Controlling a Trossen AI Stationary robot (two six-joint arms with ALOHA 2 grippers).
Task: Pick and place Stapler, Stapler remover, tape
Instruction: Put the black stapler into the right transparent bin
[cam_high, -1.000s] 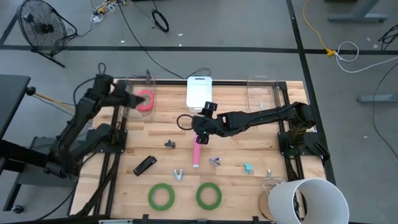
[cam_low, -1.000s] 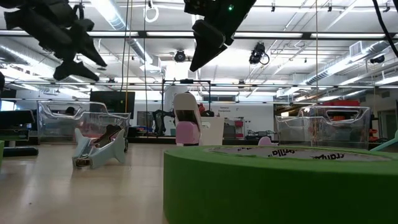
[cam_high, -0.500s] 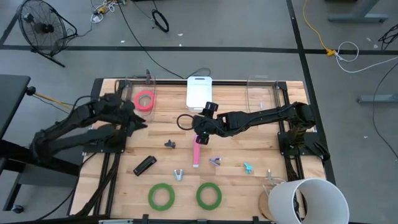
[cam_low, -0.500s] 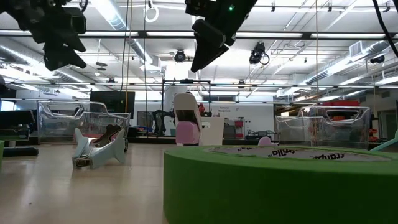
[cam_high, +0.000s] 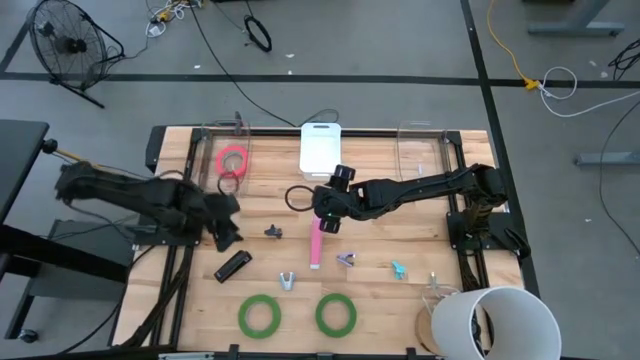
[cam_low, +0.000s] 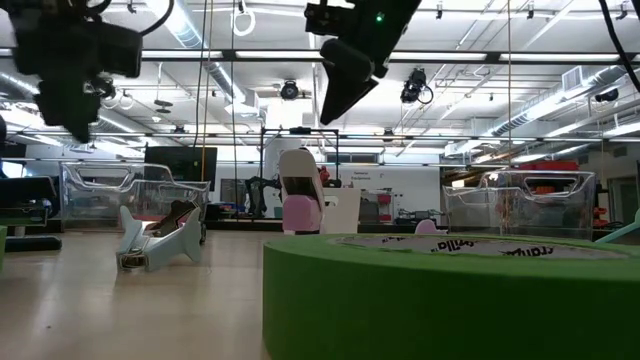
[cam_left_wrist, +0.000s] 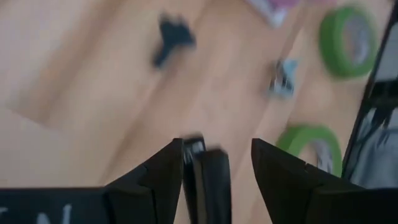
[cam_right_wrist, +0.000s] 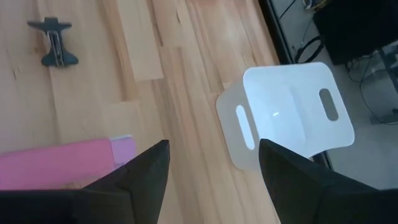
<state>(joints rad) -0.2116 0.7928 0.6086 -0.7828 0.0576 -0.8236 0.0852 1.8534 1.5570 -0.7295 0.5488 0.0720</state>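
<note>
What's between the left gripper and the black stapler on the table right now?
Nothing visible. The left gripper hangs open just above the black stapler, and its wrist view shows the stapler directly between the fingers.

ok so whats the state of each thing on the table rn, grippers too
red-pink tape: flat in the clear bin, released
two green tapes: flat at the near edge, untouched
black stapler: on the table, under the left gripper
pink stapler: lying flat, not gripped
left gripper: open, empty
right gripper: open, over the pink stapler

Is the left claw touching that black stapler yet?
Apart. In the high view the left gripper sits short of the black stapler, with bare wood between them.
</note>
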